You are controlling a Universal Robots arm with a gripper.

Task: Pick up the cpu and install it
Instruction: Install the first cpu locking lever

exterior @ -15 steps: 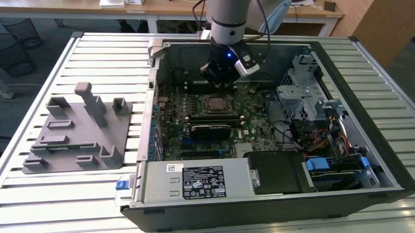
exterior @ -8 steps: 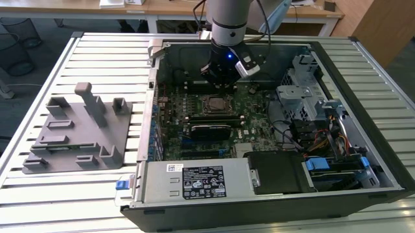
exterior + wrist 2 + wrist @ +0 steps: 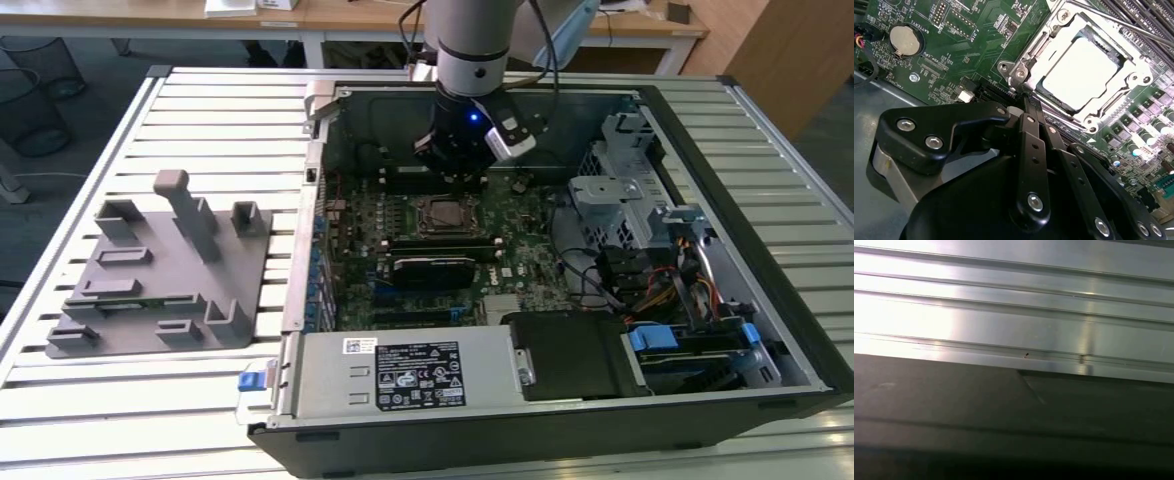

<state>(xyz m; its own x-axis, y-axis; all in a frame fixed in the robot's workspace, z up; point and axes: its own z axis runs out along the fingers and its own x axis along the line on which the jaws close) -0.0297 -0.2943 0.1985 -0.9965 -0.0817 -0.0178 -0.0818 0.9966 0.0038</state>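
1. Arm reaches down into the open computer case [image 3: 747, 130], which lies on a slatted metal table [image 3: 134, 400]. Gripper [image 3: 451, 178] hangs above the motherboard [image 3: 534, 250], just behind the socket frame [image 3: 441, 215] in the exterior view.
2. Cpu [image 3: 1081, 70] sits inside the socket frame [image 3: 1026, 72] in the second wrist view; silvery top faces up, frame around it on all sides. No contact between gripper and cpu.
3. Gripper [image 3: 1026, 102] in the second wrist view: black linkages run together to a narrow tip beside a corner of the frame. Fingers appear closed together, nothing held between them.
4. Round coin battery [image 3: 904, 40] lies on the board, well apart from the socket.
5. Grey plastic holder tray [image 3: 160, 270] stands on the table at the exterior view's left, outside the case.
6. First wrist view: ribbed metal surface [image 3: 1014, 305] above a dark edge [image 3: 954, 405].
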